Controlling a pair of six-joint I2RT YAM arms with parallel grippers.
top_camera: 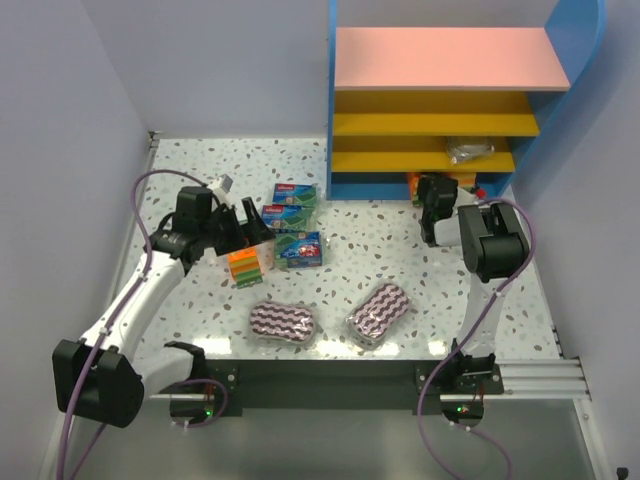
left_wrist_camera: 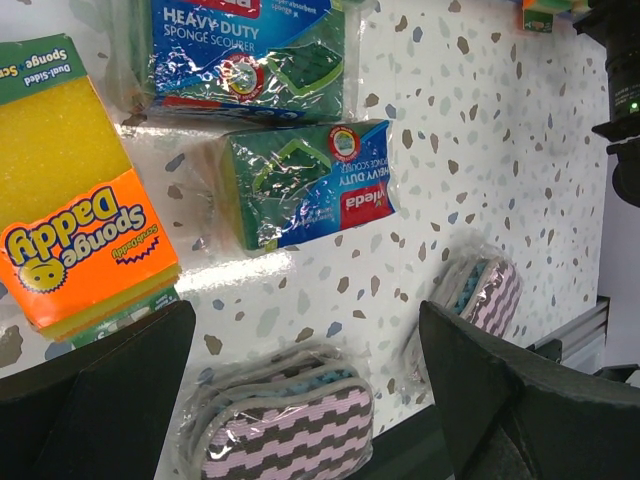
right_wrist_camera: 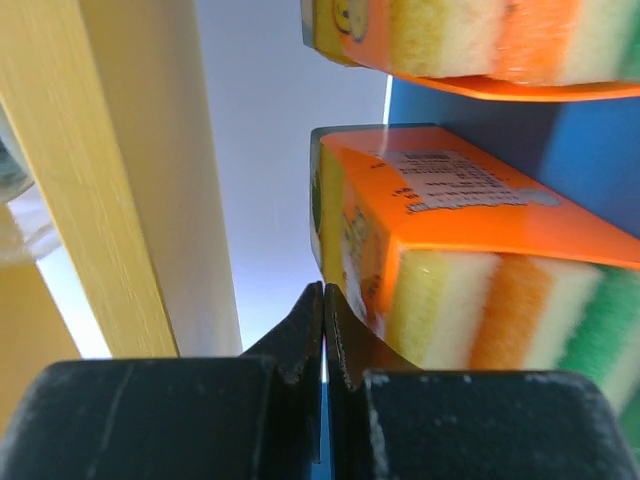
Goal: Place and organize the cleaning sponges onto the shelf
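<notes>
The shelf stands at the back right, with blue sides, a pink top and yellow boards. A silvery-grey scourer pack lies on a yellow board. My right gripper is shut on nothing, reaching into the shelf's bottom level, its tip beside an orange-yellow-green sponge block; a second block lies beyond. My left gripper hangs open over the table, next to an orange-yellow sponge pack. Green-blue packs and two purple-white striped pads lie loose on the table.
White walls enclose the speckled table on the left and back. A yellow shelf board stands close above the right gripper. The black base rail runs along the near edge, close to the striped pads.
</notes>
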